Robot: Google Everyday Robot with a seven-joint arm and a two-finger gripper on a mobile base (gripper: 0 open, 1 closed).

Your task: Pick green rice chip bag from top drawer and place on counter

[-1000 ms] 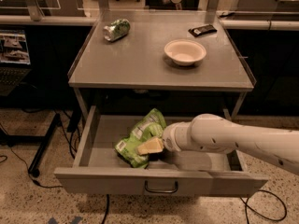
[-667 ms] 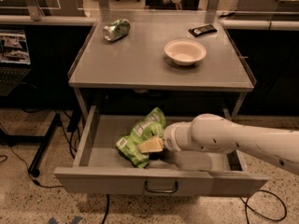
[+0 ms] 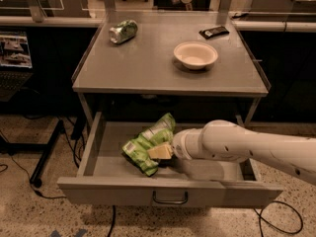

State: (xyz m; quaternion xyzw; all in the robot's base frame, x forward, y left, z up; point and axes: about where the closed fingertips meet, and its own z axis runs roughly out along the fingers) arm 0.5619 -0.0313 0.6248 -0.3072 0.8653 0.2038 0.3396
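The pincer [image 3: 159, 152] is low inside the open top drawer [image 3: 97, 151], its pale tan tip against the right side of the green rice chip bag [image 3: 146, 145]. Most of it is hidden behind the thick white arm [image 3: 247, 144], so I cannot tell whether it is open or closed on the bag. The arm reaches in from the right, where the edge of the view cuts it off, and it covers the right half of the drawer floor. The bag lies crumpled near the drawer's middle, left of the arm, with its far end tilted up toward the table [image 3: 143, 70]. Its white label patches carry print too small to read. The drawer's far end is visible under the table. A curved handle [image 3: 170, 199] sits at the centre of the near front panel. On the table, a crushed green-and-silver can [image 3: 123, 31] lies far left, a white bowl [image 3: 195, 55] right of centre and a dark flat packet [image 3: 214, 32] far right. No writing on either the can or the packet is legible.
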